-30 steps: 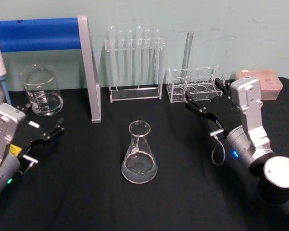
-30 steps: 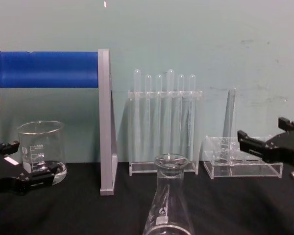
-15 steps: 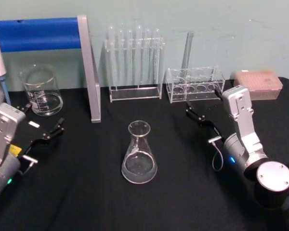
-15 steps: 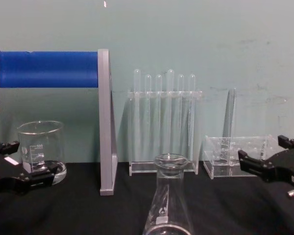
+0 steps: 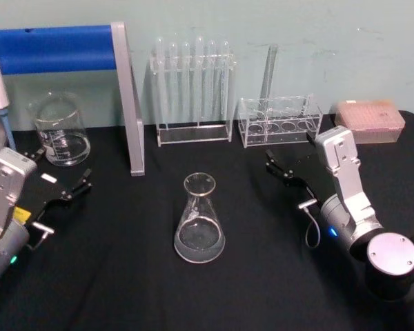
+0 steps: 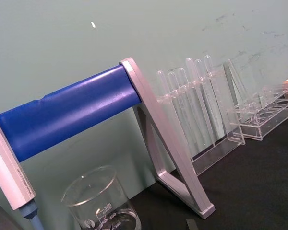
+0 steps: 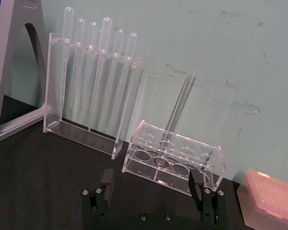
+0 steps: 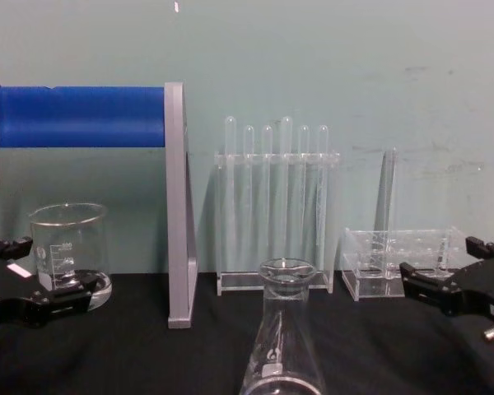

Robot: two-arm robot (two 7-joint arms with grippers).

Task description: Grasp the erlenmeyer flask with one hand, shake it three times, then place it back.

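Observation:
The erlenmeyer flask [image 5: 199, 219] stands upright in the middle of the black table, clear glass with a little liquid in its wide base; its neck and rim rise at the bottom centre of the chest view [image 8: 282, 346]. Nothing touches it. My right gripper [image 5: 290, 147] is open, low over the table to the flask's right and farther back, just in front of a small clear rack; its two black fingers [image 7: 105, 178] show spread wide, with nothing between them. My left gripper [image 5: 61, 169] rests open at the far left, near a beaker, also at the chest view's left edge [image 8: 39, 273].
A glass beaker [image 5: 58, 129] stands back left beside a grey stand with a blue bar [image 5: 127, 96]. A rack of several test tubes [image 5: 193, 89], the small clear rack [image 5: 279, 121] holding one tube, and a pink box [image 5: 369, 121] line the back edge.
My right gripper has come down and drawn back from the small rack toward the table, staying open. The flask and left arm have not moved.

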